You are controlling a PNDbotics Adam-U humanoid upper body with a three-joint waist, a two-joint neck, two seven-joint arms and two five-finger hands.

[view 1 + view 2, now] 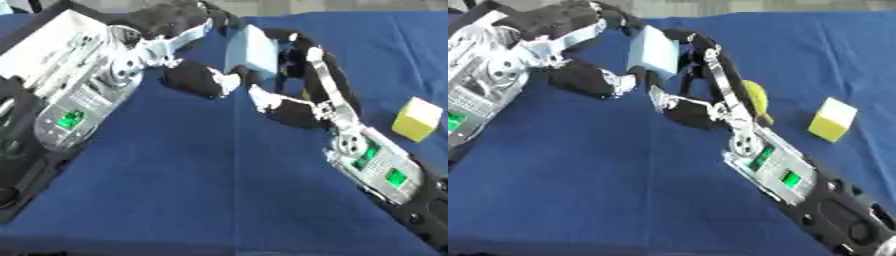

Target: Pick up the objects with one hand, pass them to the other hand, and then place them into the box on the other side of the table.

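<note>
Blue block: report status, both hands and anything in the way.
Blue block held by the right hand above the table. Left hand open at it, right hand curled on it. Yellow cube and a yellow object sit to the right, clear.

Blue cloth (192,190): covers the table surface and fills nearly the whole frame, from the lower edge to the upper right. Crease (234,165): a faint, straight line in the cloth, running from the centre of the frame down toward the lower edge. Pale strip (798,7): a narrow grey band of background along the upper right edge, beyond the cloth. Dark band (131,247): lies along the bottom edge, at the cloth's near border.
</note>
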